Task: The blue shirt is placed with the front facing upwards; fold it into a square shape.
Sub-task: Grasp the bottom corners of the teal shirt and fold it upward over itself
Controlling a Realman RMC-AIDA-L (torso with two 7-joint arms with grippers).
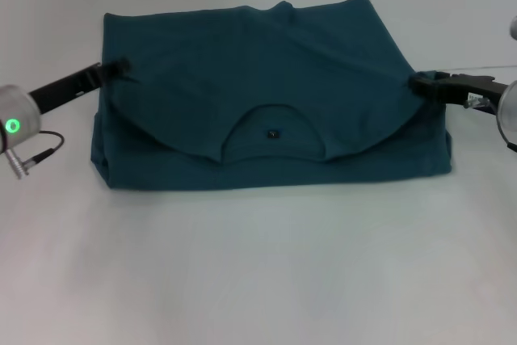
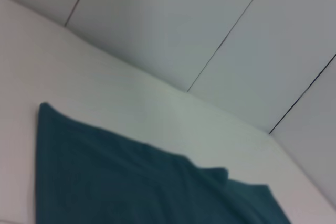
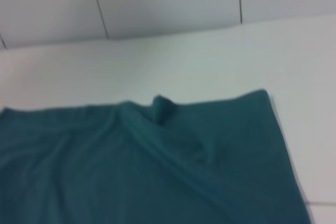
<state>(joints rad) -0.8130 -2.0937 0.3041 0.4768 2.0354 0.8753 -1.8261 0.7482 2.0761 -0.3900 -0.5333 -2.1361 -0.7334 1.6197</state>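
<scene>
White table (image 1: 258, 280), folded blue shirt (image 1: 266, 78), left gripper (image 1: 121, 65) and right gripper (image 1: 416, 82) jaws opening above its edges

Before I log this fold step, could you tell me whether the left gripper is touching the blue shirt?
Not touching. In the head view the left gripper has its tip above the left edge of the blue shirt, clear of the cloth.

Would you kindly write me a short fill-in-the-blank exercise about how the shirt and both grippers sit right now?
The blue shirt lies on a ____ table.
The left gripper is at the shirt's ____ edge.
The right gripper is at the shirt's ____ edge.
The small dark tag sits just inside the ____.

Missing words: white; left; right; neckline
</scene>
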